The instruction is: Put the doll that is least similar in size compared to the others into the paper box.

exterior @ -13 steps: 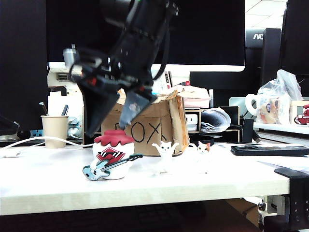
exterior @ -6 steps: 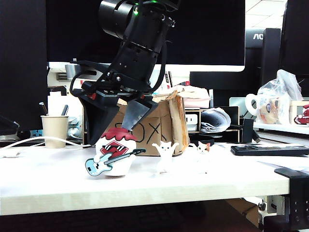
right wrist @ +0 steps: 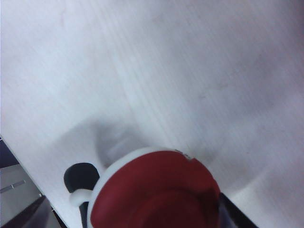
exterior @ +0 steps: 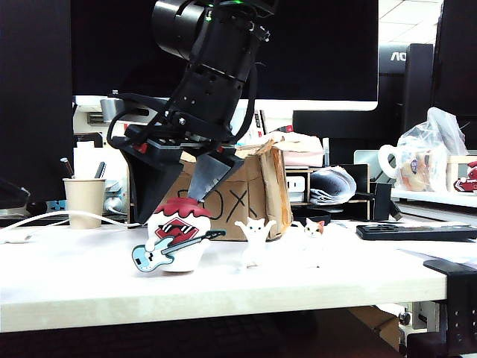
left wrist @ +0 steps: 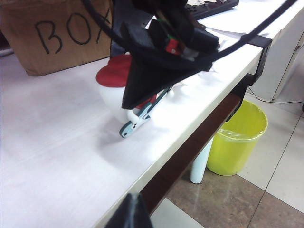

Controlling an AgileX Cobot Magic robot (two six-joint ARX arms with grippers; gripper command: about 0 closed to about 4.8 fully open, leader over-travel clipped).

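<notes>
The doll (exterior: pixel 176 240), a round white figure with a dark-red top and a teal guitar, stands tilted on the white table in front of the paper box (exterior: pixel 240 200). My right gripper (exterior: pixel 179 198) reaches across from above. Its black fingers (exterior: pixel 153 186) stand wide apart, open, one on each side of the doll's red top. In the left wrist view one right finger (left wrist: pixel 152 80) covers part of the doll (left wrist: pixel 111 92), and the box (left wrist: pixel 52 38) is behind. The doll's red top (right wrist: pixel 156 194) shows close up in the right wrist view. My left gripper (left wrist: pixel 133 212) is shut, off the table's front edge.
Two small white cats (exterior: pixel 255 240) (exterior: pixel 310 237) stand right of the doll. A paper cup with pens (exterior: pixel 84 201) is at the back left, a black remote (exterior: pixel 414 232) at the right. A yellow bin (left wrist: pixel 235 137) stands on the floor below the table edge (left wrist: pixel 190 142).
Over the last second my right gripper has come down around the doll's top, and the doll has tipped from upright to tilted. Nothing has moved in the last half second.
</notes>
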